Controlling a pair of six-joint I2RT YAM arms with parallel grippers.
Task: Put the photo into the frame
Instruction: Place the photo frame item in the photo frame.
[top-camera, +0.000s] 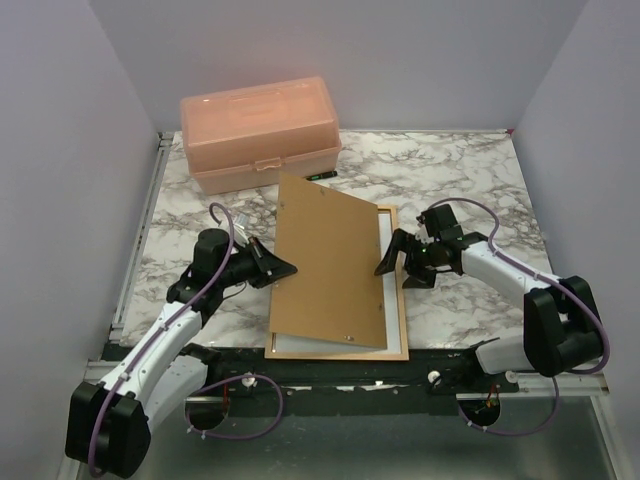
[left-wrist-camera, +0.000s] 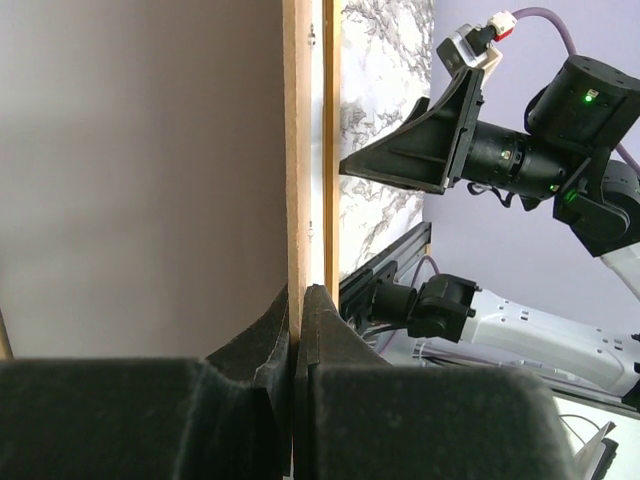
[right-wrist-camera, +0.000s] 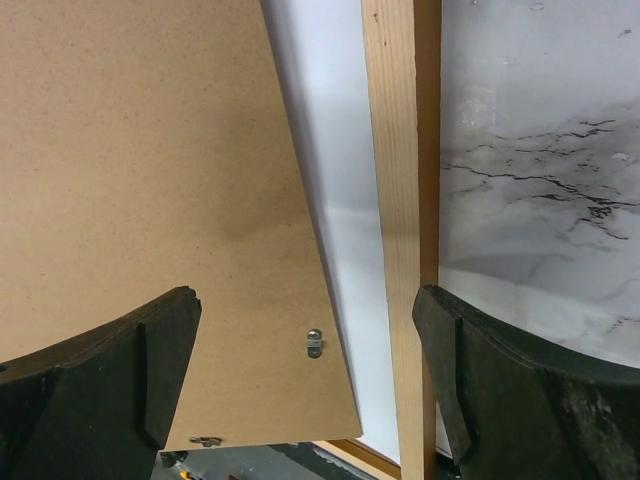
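The orange-brown frame (top-camera: 402, 300) lies flat on the marble table, near the front edge. The photo (top-camera: 388, 255) lies inside it, white back up; only strips show along the right side and the front. A plain brown backing board (top-camera: 325, 265) is held tilted over both, its far corner past the frame. My left gripper (top-camera: 285, 268) is shut on the board's left edge (left-wrist-camera: 293, 150). My right gripper (top-camera: 400, 262) is open and empty just above the frame's right rail (right-wrist-camera: 400, 200) and the white strip (right-wrist-camera: 330, 180), one finger over the board (right-wrist-camera: 150, 180), the other over the marble.
A pink plastic box (top-camera: 260, 130) stands closed at the back left, close to the board's far corner. A metal rail runs along the table's left edge (top-camera: 140, 230). Grey walls close in the left and right sides.
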